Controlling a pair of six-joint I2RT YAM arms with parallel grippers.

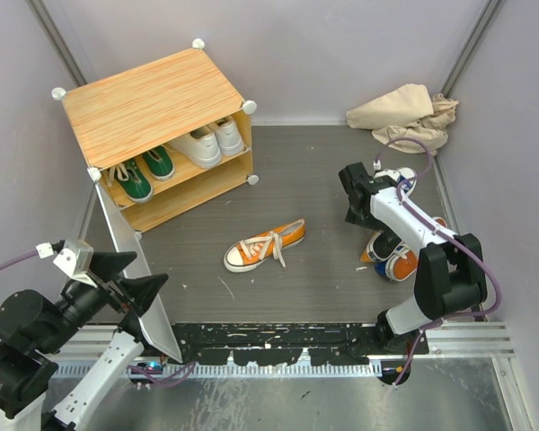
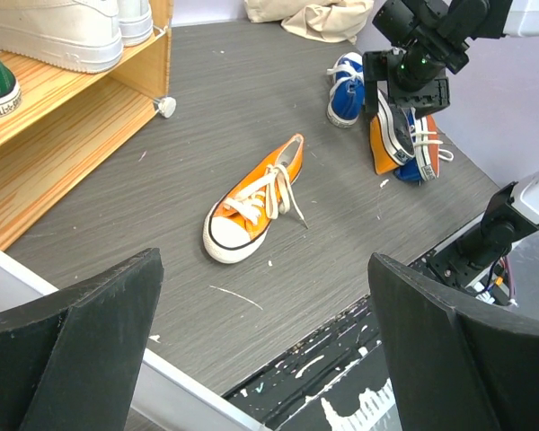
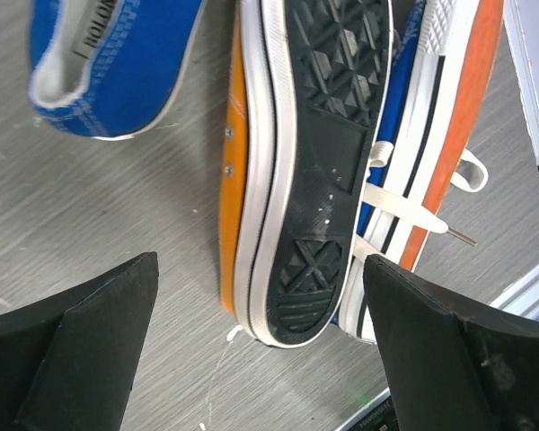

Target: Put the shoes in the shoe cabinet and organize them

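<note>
Right gripper (image 3: 260, 265) spread wide, hovers over orange shoe (image 3: 314, 162) tipped on side, sole showing. Pickup step, likely. Next: drop, pinch across sole, carry to shoe cabinet (image 1: 153, 103).

Left arm (image 1: 36, 332) folded low; left gripper (image 1: 130, 277) just in front of shoe cabinet (image 1: 148, 103), jaws wide apart. Right arm (image 1: 431, 260) arched; right gripper (image 1: 357, 208) well right of cabinet, pointing down, jaws spread wide.

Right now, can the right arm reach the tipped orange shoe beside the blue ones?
Probably yes: the right gripper is open directly over the orange shoe, nothing between, though blue shoes crowd it.
</note>
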